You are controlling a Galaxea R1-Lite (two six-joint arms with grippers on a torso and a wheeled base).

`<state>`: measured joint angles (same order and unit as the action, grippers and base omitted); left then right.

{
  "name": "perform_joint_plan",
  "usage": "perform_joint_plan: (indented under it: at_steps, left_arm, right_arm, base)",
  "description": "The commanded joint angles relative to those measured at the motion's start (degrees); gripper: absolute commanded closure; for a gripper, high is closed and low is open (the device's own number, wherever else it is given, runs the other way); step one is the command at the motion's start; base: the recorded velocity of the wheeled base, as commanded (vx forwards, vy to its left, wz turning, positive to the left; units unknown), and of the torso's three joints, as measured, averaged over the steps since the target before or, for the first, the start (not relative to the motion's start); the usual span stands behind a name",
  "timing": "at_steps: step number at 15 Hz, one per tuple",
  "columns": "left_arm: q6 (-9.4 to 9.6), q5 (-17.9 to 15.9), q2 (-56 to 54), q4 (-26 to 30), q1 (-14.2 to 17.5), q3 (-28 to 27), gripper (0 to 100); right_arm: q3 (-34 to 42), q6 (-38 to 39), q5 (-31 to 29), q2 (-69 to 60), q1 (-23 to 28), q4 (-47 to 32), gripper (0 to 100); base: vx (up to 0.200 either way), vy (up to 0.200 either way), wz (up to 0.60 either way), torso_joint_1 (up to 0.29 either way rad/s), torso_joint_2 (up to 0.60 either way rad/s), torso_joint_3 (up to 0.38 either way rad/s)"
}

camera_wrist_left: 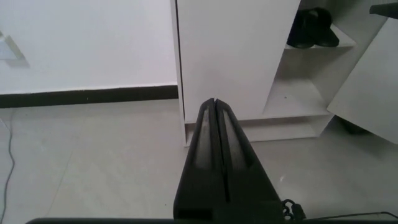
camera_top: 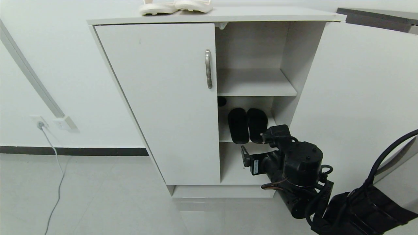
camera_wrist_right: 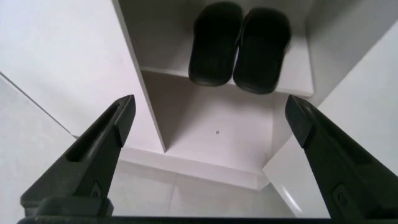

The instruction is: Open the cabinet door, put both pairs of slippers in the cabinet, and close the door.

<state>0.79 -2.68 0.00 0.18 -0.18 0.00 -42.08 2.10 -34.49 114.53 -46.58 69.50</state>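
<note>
While the cabinet [camera_top: 261, 14] has its right door [camera_top: 359, 98] swung wide open, its left door [camera_top: 160, 98] sits shut, with a vertical metal handle [camera_top: 208, 69] near its inner edge. The open side exposes three levels: an upper shelf [camera_top: 254, 83], a middle shelf [camera_top: 225, 134] and a bottom compartment [camera_top: 235, 166].

The black slippers [camera_top: 247, 125] lie side by side on the middle shelf, soles down and touching each other, with their near ends at the shelf's front edge. The white slippers [camera_top: 176, 6] rest on the cabinet's top board, above the shut left door and close to the front edge.

The right gripper [camera_top: 261, 147] hangs in front of the open side, level with the bottom compartment and just below the black slippers. Its fingers [camera_wrist_right: 106, 149] are spread wide apart and hold nothing. In the right wrist view the black slippers appear between the two fingers but farther off, not in contact with them.

The left gripper [camera_wrist_left: 214, 109] is positioned away from the cabinet, over the floor [camera_wrist_left: 93, 155], pointing toward the base of the shut door. Its two fingers are pressed flat together with nothing between them.

A wall socket [camera_top: 40, 123] with a cable [camera_top: 57, 182] running to the floor sits on the wall to the left of the cabinet.
</note>
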Motion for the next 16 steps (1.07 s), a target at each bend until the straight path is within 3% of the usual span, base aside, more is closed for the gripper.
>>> perform_joint_plan:
  at_steps: [1, 7, 16]
  left_arm:
    - [0.0, 0.0, 0.1, 0.0, 0.0, 0.0, 100]
    - [-0.09, 0.0, 0.1, 0.0, 0.1, 0.0, 100]
    - [-0.09, 0.6, 0.1, 0.0, 0.0, 0.0, 100]
  right_arm:
    - [0.2, 0.0, 0.0, -0.4, 0.0, -0.1, 0]
    - [1.7, -0.1, 0.4, -1.2, 0.0, 0.6, 0]
    - [5.1, -3.3, 3.3, -0.5, 0.3, 4.8, 0]
  base:
    - [0.0, 0.0, 0.0, -0.002, 0.0, 0.207]
    - [0.0, 0.0, 0.0, 0.001, 0.0, 0.037]
    - [0.0, 0.2, 0.0, 0.001, 0.0, 0.003]
